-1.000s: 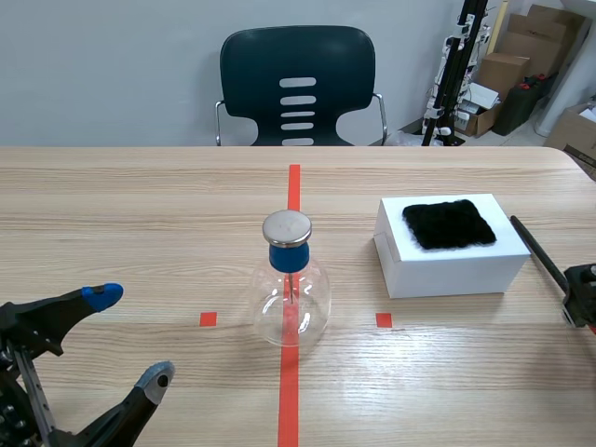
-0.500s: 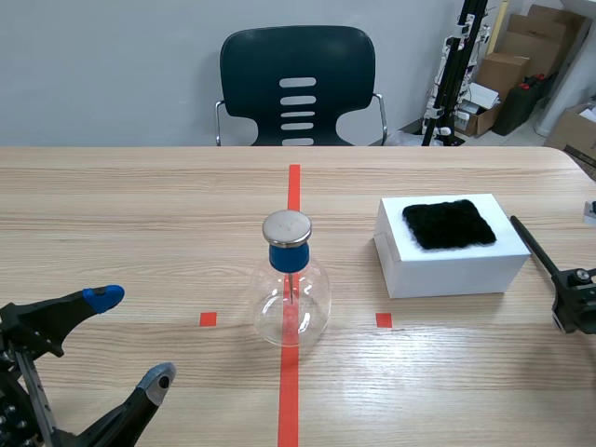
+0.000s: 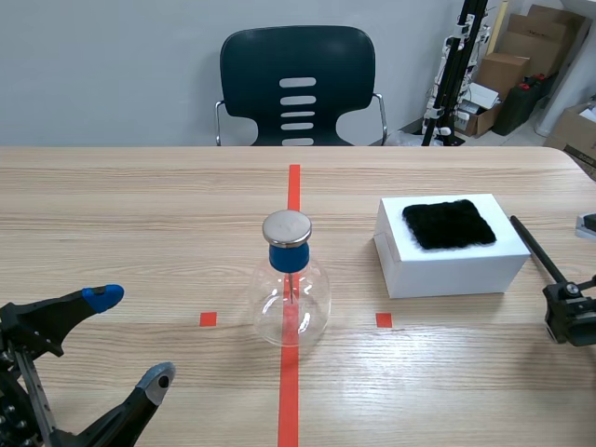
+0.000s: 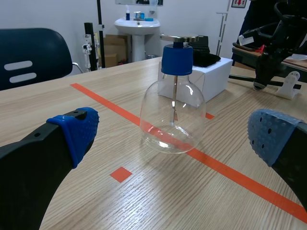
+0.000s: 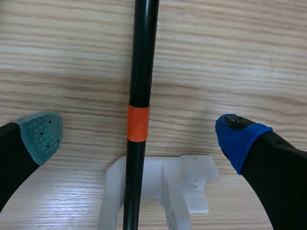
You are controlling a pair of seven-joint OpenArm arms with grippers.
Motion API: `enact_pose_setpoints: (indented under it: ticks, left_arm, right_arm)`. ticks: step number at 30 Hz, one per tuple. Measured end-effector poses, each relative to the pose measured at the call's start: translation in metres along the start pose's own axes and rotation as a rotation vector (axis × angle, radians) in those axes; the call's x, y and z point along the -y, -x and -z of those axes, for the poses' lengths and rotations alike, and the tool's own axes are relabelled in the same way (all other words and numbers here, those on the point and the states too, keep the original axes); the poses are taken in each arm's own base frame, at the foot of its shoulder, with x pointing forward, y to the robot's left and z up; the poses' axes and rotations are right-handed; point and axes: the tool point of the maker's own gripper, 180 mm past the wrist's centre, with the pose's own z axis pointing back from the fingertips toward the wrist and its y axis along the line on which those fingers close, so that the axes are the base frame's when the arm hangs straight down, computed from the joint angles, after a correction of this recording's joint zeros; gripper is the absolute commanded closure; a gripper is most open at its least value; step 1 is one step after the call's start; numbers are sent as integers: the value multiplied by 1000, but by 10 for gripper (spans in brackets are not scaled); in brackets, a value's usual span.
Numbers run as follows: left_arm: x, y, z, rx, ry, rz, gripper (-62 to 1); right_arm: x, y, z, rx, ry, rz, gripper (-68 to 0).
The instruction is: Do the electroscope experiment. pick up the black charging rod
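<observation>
Centrally, flask (image 3: 291,307) enclosing thin stem (image 4: 174,98), left gripper (image 3: 129,337) spread, right gripper (image 5: 141,138) spread around black rod (image 5: 143,52)

Left gripper (image 3: 130,337): low at table's (image 3: 140,205) near edge, fingers spread wide, blue pad (image 3: 102,296) and grey pad (image 3: 156,377) well apart, nothing between.
Glass flask (image 3: 291,298): ahead of left gripper and to its right, upright on orange-red tape line; blue stopper (image 3: 287,258) and metal disc (image 3: 287,227) on top.
Right gripper (image 3: 570,315): partly out of frame, over near end of black charging rod (image 3: 533,244).
Rod runs ahead of right gripper, just beside white box (image 3: 447,265).
Black fur pad (image 3: 449,224): on box top.
Dark chair (image 3: 298,86): beyond table's far edge.
</observation>
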Motion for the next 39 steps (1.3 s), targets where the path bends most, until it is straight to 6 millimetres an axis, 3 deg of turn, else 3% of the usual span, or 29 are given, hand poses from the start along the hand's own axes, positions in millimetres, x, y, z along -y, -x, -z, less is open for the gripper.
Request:
enact_pose_setpoints:
  ticks: [29, 39]
  left_arm:
    - [0, 0, 0, 0, 0, 0, -623]
    - [0, 0, 0, 0, 0, 0, -623]
  right_arm:
    - [-3, -5, 1, 33, -19, 18, -679]
    - [-5, 3, 6, 18, -54, 72, -663]
